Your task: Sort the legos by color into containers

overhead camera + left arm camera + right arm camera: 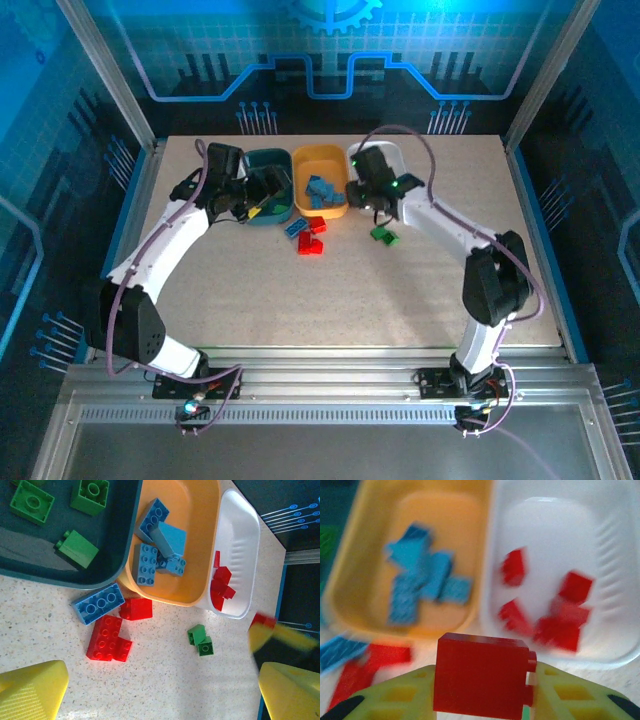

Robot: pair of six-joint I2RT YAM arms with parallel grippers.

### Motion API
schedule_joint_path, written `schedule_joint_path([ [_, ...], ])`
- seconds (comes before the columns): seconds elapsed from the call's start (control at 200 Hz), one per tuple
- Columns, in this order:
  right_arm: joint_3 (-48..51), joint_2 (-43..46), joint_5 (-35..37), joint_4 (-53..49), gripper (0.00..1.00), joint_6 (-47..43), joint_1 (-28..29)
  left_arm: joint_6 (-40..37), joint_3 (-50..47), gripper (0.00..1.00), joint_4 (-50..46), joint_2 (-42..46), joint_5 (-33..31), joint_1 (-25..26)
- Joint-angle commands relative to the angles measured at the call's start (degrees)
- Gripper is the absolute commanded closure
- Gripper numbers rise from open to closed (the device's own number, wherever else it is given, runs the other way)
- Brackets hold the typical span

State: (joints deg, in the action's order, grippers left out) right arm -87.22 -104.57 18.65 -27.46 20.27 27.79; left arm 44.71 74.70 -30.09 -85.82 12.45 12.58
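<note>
Presently we find the right gripper (482,702) clamped on a red studded plastic brick (480,672), the shallow white plastic tray (615,580) holding more red bricks (565,630) just ahead of it. We note the left gripper (160,690) spread wide, a loose flat red brick (107,640) lying on the table (50,630) below it.

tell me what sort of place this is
Probably a robot lab or demo cell: a left arm and right arm bolted to a rail at a table edge, aluminium frame posts around it, and a blue circuit-print backdrop.
</note>
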Motion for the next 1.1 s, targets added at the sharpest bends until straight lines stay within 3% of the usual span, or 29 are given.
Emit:
schedule_joint_path([
  [0.0,-5.60,-8.29,-2.57,-2.90,0.57,1.34,-5.11,1.08,-1.06,0.01,0.99,-0.83,2.56,-0.36],
  [0.1,-12.47,-13.72,-4.69,-5.46,0.53,1.54,-7.67,1.08,-0.76,0.01,0.93,-1.24,2.78,-0.45],
  [0.22,-18.74,-17.65,-6.00,-8.36,0.38,0.84,-8.56,1.86,-0.05,0.01,0.67,-1.14,3.29,-0.96],
  [0.29,-19.69,-16.93,-6.23,-8.26,0.30,0.66,-8.42,3.16,0.64,0.01,0.59,-0.30,3.38,-1.24],
  [0.475,-16.58,-11.24,-4.00,-7.08,0.27,0.48,-5.24,5.04,1.55,0.01,-0.72,4.26,3.88,-1.33],
  [0.645,0.11,-0.44,-1.39,0.90,0.24,4.64,4.45,6.92,-10.09,0.01,6.39,11.76,8.31,-1.24],
  [0.775,7.24,1.62,-0.23,3.49,0.22,9.25,12.22,6.52,-23.06,0.01,10.57,18.48,10.25,-1.08],
  [0.97,5.64,-2.64,-0.25,2.12,0.22,11.44,18.45,6.33,-38.43,0.01,10.83,31.61,7.61,-1.15],
  [1.096,3.34,-6.88,-0.07,1.38,0.22,12.09,18.97,7.92,-43.70,0.01,11.33,36.65,8.39,-1.15],
])
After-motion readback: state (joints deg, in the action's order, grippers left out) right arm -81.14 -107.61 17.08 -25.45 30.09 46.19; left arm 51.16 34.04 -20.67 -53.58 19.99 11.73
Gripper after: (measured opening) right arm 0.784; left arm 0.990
